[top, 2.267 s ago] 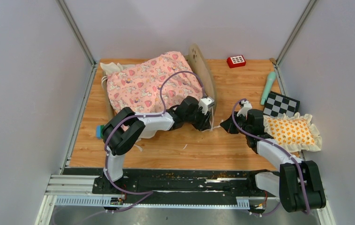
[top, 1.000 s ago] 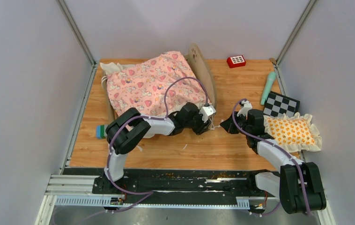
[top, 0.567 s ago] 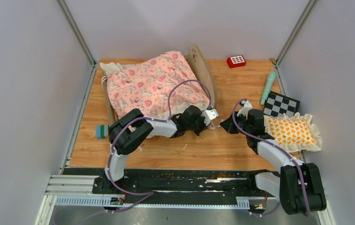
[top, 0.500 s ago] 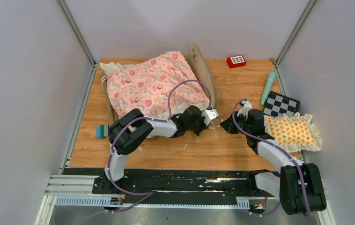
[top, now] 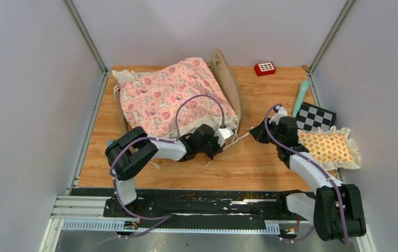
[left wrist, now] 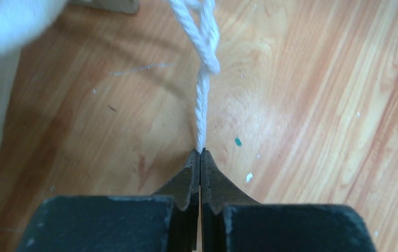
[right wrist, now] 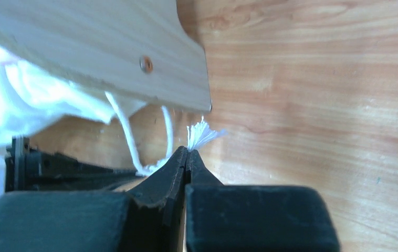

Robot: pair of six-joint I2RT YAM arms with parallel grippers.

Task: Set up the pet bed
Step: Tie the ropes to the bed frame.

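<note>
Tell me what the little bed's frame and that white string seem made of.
The light-wood bed frame looks like unpainted, matte wood or plywood: pale grain, a bare screw. The white string seems twisted cotton cord, probably; its end is frayed.

The left arm (top: 166,149) and the right arm (top: 306,169) share one build: white link shells between bulky black joint housings (top: 338,210); a purple cable (top: 202,96) runs along each in loose loops; a small white block (top: 221,133) sits at the left wrist; the left claw (left wrist: 200,156) and the right claw (right wrist: 187,153) have matte black fingers (left wrist: 184,182), tapering from square black blocks to thin wedge tips.
</note>
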